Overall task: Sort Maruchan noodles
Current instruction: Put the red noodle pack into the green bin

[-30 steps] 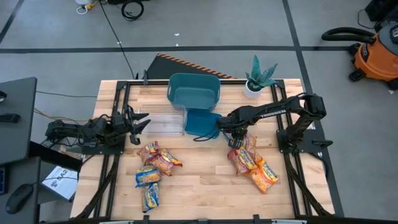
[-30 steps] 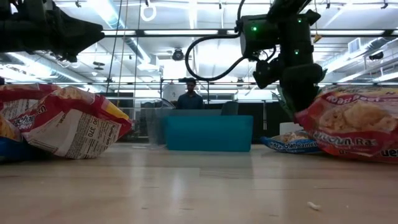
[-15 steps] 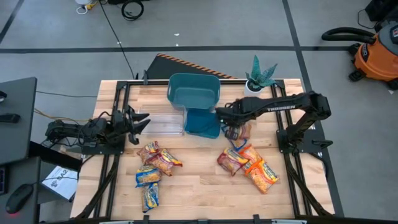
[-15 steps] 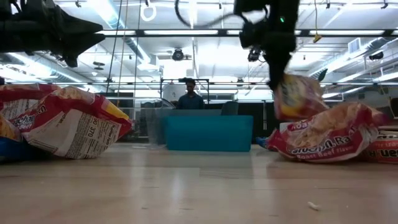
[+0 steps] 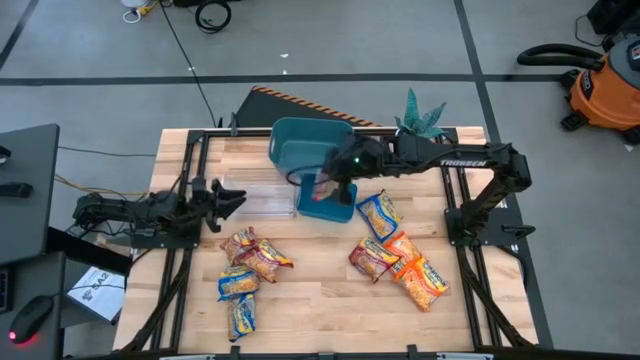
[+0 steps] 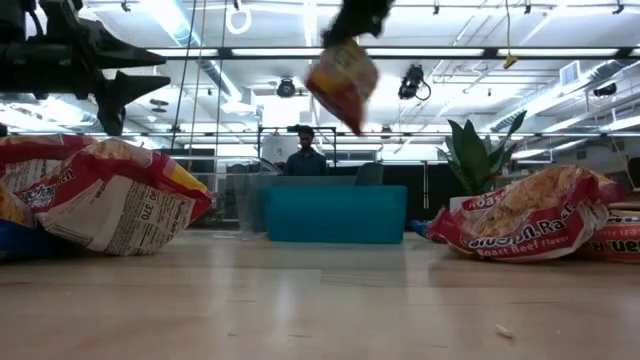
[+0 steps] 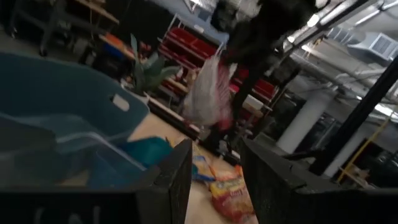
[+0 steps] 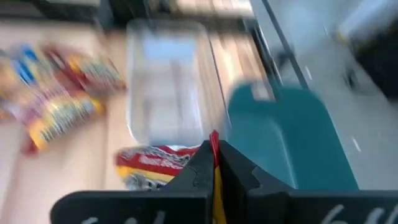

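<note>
My right gripper (image 5: 325,187) has lifted a red noodle packet (image 6: 342,82) off the pile, pinched tight, over the teal bin (image 5: 335,200). Next comes dropping. Left gripper (image 5: 225,198) waits, partly open.

Overhead, table-level, two wrist views.

"Roast Beef Flavor", seemingly, on packet (image 6: 530,222)

Right wrist view blurs the clear tray (image 8: 166,81).
</note>
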